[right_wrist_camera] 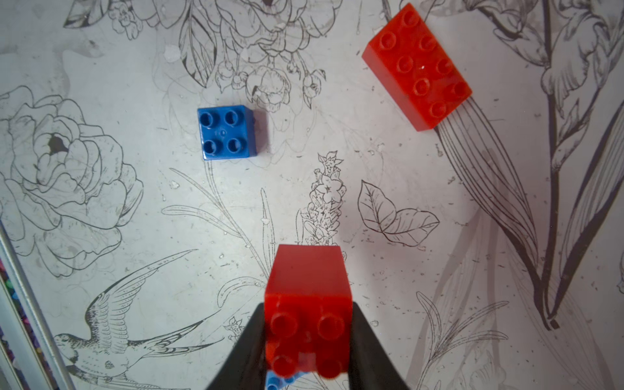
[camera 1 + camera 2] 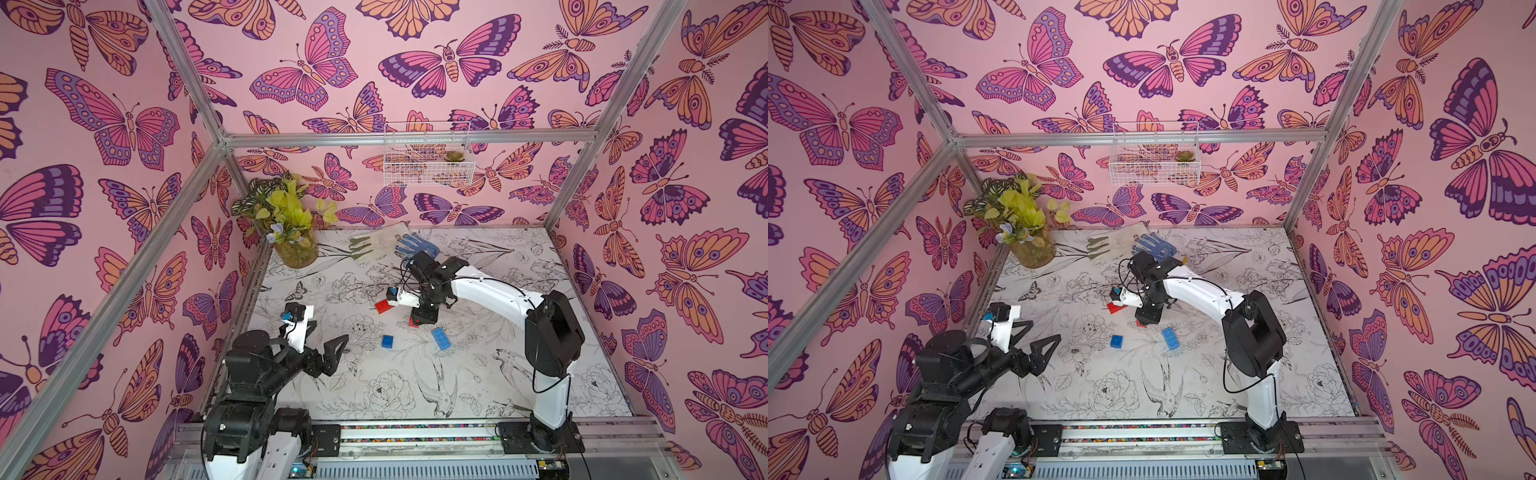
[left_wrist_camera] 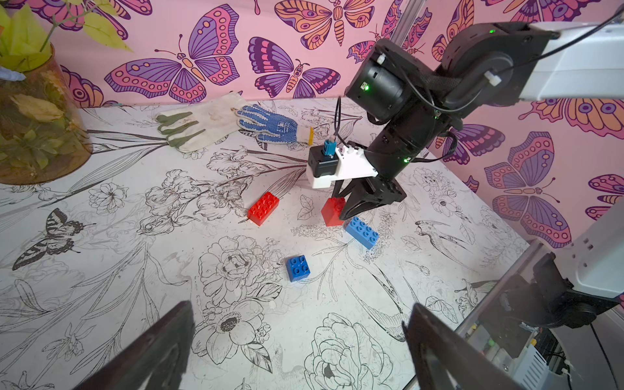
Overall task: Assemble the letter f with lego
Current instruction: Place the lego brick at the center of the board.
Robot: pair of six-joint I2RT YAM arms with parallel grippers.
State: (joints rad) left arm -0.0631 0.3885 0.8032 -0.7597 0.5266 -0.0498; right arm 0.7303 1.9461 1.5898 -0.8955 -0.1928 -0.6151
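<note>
My right gripper (image 1: pixel 308 305) is clenched on the short red brick (image 1: pixel 309 270), low centre in the right wrist frame. The brick clears the table (image 2: pixel 374 374). The long red brick (image 1: pixel 417 66) lies upper right there and the short blue brick (image 1: pixel 227 132) upper left, well apart. The long blue brick (image 3: pixel 362 232) sits just beside the held one, right of centre in the left wrist frame. None of the four are joined. My left gripper (image 3: pixel 300 307) hangs released at the bottom of that frame. In a top view, a wire basket (image 2: pixel 415 174) at upper centre holds a small succulent (image 2: pixel 454 156). A vase (image 2: pixel 297 253) left of centre holds leaves (image 2: pixel 286 205).
</note>
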